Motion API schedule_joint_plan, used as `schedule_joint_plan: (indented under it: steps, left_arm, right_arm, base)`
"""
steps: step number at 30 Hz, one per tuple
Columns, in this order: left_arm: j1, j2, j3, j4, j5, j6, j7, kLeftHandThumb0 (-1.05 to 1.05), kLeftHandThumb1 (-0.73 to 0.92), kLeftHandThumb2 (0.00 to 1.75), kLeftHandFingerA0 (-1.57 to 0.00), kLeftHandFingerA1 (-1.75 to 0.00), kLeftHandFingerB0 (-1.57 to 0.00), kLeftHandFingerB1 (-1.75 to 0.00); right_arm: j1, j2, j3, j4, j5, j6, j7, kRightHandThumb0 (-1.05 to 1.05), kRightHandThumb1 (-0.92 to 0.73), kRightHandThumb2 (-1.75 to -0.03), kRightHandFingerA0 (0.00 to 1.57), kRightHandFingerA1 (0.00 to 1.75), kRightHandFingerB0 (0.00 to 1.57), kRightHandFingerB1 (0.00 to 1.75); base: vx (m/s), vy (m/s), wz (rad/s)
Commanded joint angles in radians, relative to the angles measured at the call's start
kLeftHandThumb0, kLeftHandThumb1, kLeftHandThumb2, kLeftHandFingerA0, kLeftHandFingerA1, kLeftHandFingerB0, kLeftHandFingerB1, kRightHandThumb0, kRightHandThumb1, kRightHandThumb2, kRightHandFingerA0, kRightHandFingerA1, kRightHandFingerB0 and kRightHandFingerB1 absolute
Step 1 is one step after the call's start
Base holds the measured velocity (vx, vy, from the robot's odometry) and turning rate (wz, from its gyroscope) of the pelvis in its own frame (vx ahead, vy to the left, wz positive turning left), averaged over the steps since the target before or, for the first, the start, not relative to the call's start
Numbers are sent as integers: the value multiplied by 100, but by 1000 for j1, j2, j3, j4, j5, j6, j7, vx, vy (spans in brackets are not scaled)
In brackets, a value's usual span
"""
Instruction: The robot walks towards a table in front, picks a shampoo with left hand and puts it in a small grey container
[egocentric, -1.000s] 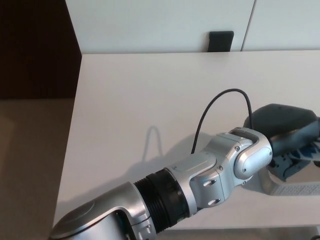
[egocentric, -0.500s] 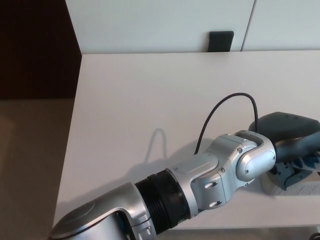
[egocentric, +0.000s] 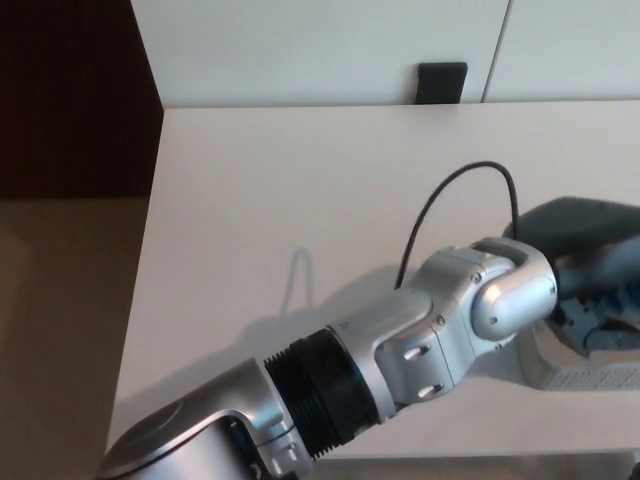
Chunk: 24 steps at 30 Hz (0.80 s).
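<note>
Silver forearm crosses the white table; whether the left hand grips anything cannot be told. Just beneath it lies a pale grey container.

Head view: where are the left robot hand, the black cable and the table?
left robot hand (egocentric: 592, 262), head view, on its dark grey back.
black cable (egocentric: 478, 166), head view, on the top of its loop.
table (egocentric: 250, 200), head view, on its bare white top.
</note>
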Motion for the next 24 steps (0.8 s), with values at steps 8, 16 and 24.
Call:
schedule_joint_plan:
  steps: [8,16,24]
  left_arm:
    - [-331,-339,398,32,-425,167,-335,-72,51,87,0,0,0,-2]
    - [-347,-337,401,84,-423,182,-343,-104,52,58,0,0,0,0]
    - [-321,-288,370,-13,-435,163,-365,-102,51,58,0,0,0,0]
  right_arm:
    - [-64,-11,-18,121,27,-4,-10,-29,-70,-62,49,40,29,32]
    - [-69,-11,-11,117,22,-2,-8,-30,-72,-63,49,40,29,32]
    - [-65,-10,-19,122,30,-4,-9,-27,-72,-62,50,40,29,31]
  base:
    - [0,0,0]
    - [0,0,0]
    - [0,0,0]
